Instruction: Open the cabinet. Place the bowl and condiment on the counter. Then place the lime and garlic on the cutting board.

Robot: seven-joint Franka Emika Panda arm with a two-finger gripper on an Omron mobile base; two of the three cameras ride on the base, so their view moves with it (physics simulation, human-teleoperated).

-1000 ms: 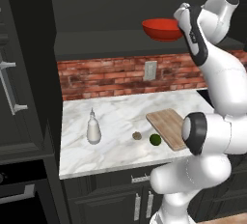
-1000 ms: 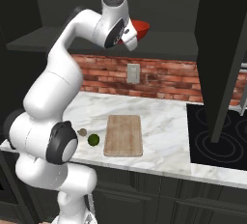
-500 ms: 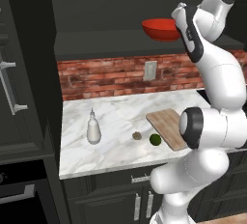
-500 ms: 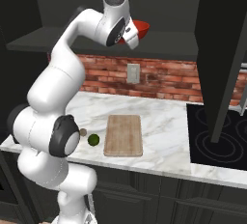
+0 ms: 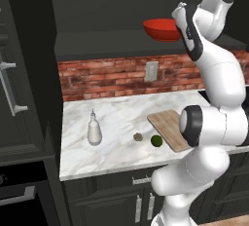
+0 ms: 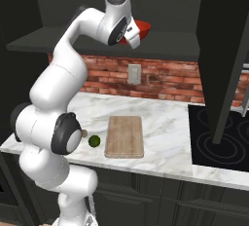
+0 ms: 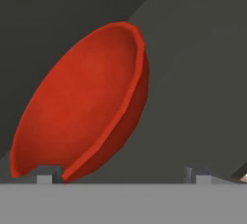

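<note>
Gripper (image 7: pixel 120 175) is raised into the open cabinet (image 5: pixel 121 6), jaws spread wide, one fingertip (image 7: pixel 45 176) at the rim of the red bowl (image 5: pixel 163 29); no grip is evident. The bowl sits on the cabinet shelf. On the counter (image 5: pixel 116 118), the squeeze bottle (image 5: pixel 94 128) stands toward the left edge. Garlic (image 5: pixel 138 136) and lime (image 5: pixel 156 140) lie near the front edge, just left of the cutting board (image 6: pixel 125 136).

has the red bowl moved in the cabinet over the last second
No. In the left base view the red bowl sits at the same spot above the wall outlet as before, on the cabinet shelf, with the open gripper at its rim.
</note>
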